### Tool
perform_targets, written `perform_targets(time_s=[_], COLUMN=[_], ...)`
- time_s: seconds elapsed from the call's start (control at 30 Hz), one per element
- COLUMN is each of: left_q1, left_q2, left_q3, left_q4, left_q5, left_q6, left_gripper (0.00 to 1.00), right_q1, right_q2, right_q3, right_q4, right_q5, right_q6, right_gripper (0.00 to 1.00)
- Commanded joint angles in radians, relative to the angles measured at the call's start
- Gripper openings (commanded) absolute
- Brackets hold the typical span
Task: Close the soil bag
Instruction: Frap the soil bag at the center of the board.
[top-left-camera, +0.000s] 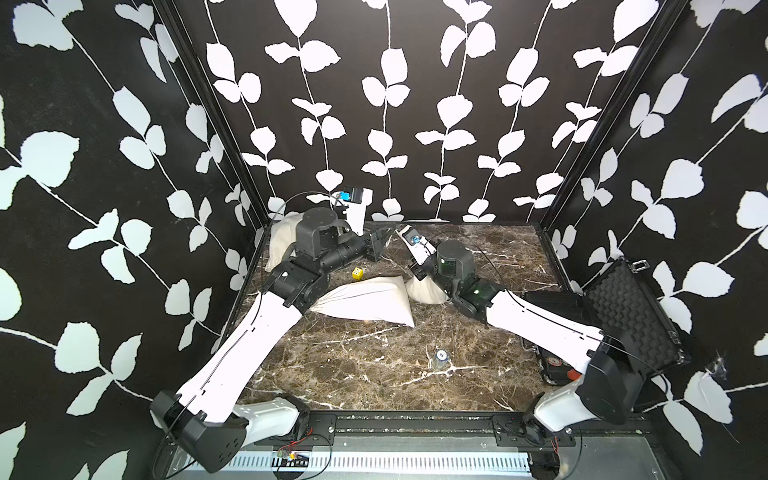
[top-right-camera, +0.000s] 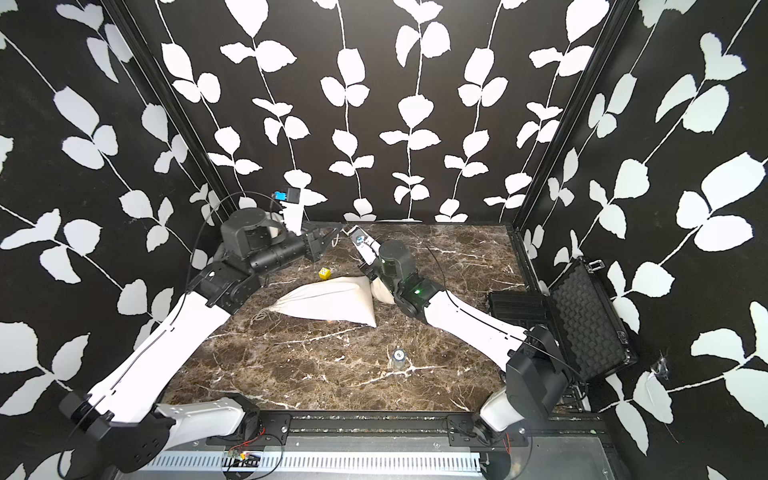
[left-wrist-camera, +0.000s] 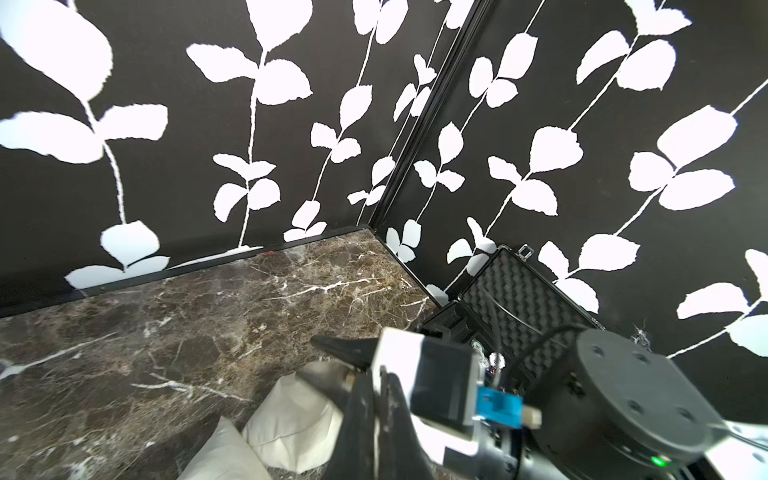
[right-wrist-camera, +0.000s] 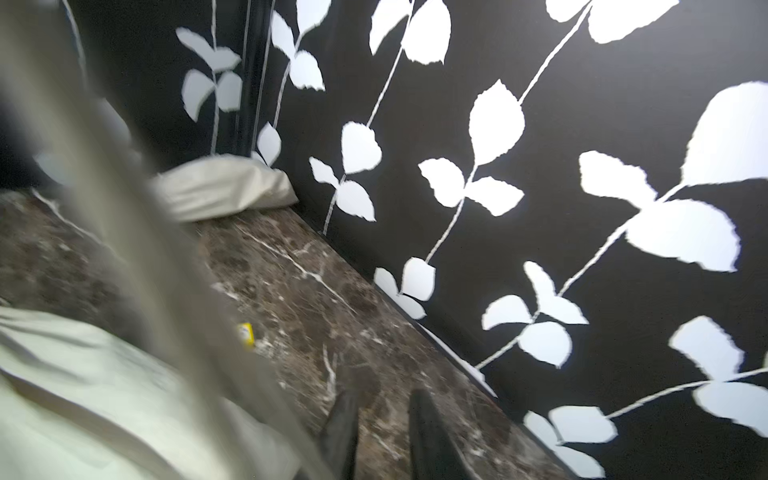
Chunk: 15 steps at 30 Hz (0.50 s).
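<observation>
Right wrist view shows the right gripper (right-wrist-camera: 386, 434) with its two dark fingers apart and the marble table (right-wrist-camera: 316, 291) visible in the gap. In both top views it hangs well above the soil bag (top-left-camera: 428, 293). This is a small white sack near the table's middle, just beside the corner of a larger white bag (top-left-camera: 365, 303) and partly hidden under the right arm. The left gripper (left-wrist-camera: 374, 407), up near the back of the table, has its fingers pressed together. Whether a string is pinched there I cannot tell. A yellow die (top-left-camera: 357, 273) lies just beyond the larger bag.
</observation>
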Motion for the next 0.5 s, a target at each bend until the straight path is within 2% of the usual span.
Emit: perform_targets(time_s=[0.0, 0.1, 0.23, 0.33, 0.47], left_q1=[0.047, 0.121, 0.192, 0.207, 0.215], left_q2=[-0.099, -0.131, -0.134, -0.112, -0.109], left_q3=[0.004, -0.011, -0.028, -0.002, 0.006], left_q4=[0.011, 0.024, 0.086, 0.095, 0.102], left_q5=[-0.068, -0.062, -0.021, 0.0, 0.009], left_q6=[0.029, -0.001, -0.059, -0.07, -0.07], left_gripper=[0.0, 0.0, 0.0, 0.0, 0.0], right_q1=[-0.08, -0.19, -0.308, -0.343, -0.368], right_q2=[0.007, 0.0, -0.013, -0.073, -0.137], right_q3=[-0.026, -0.112, -0.141, -0.099, -0.045], right_q4=[-0.05, -0.066, -0.114, -0.149, -0.198], right_q5=[0.188, 0.244, 0.286, 0.32, 0.285], right_q6=[-0.045, -0.047, -0.099, -0.194, -0.236], right_gripper=[0.18, 0.17, 0.17, 0.18, 0.21])
